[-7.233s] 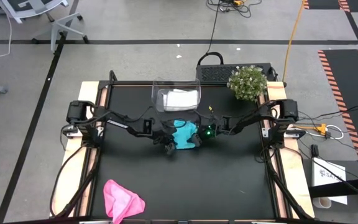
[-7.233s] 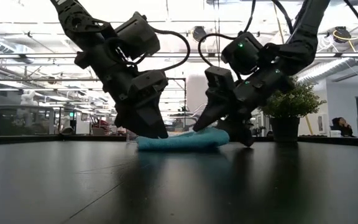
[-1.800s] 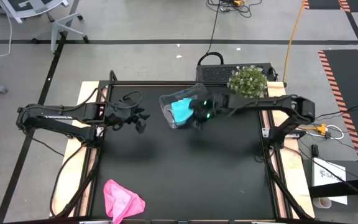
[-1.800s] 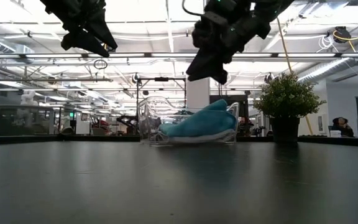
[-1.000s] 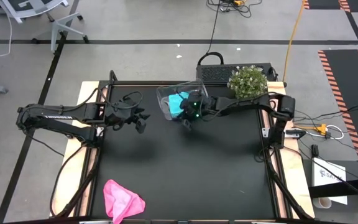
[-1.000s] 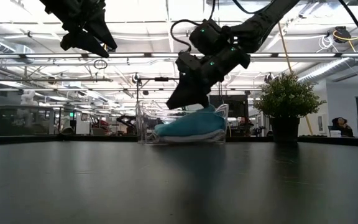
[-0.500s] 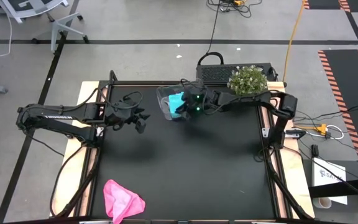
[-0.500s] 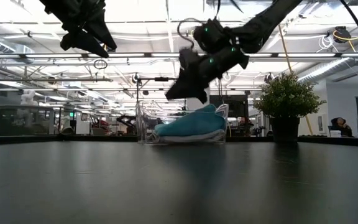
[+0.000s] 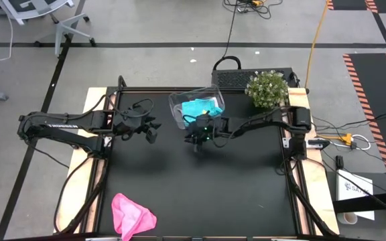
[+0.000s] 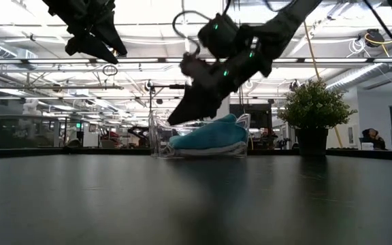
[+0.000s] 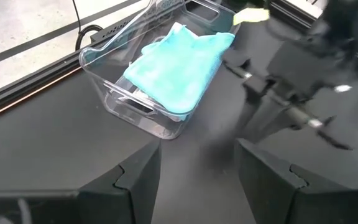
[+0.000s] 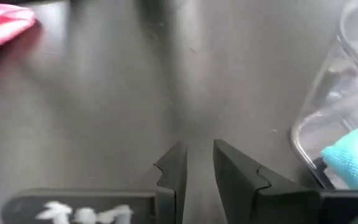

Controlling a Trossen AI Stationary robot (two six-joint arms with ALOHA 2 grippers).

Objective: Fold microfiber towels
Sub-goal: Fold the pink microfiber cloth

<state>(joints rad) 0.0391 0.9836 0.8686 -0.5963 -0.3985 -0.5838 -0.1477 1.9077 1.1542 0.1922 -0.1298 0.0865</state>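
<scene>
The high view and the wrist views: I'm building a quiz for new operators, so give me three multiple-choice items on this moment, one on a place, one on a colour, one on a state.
1. Where does the teal towel lie?
A. In the clear tub
B. On the bare table by the plant
C. In the left gripper

2. What colour is the towel at the table's near left edge?
A. Grey-white
B. Pink
C. Yellow

3. How do the right gripper's jaws stand?
A. Clamped on the teal towel
B. Clamped on the tub's rim
C. Slightly apart, holding nothing

Answers:
1. A: the teal towel rests inside the clear tub, seen also from the left wrist.
2. B: the pink towel lies alone on the black table.
3. C: the right gripper shows a narrow gap over bare table, with nothing between the jaws.
</scene>
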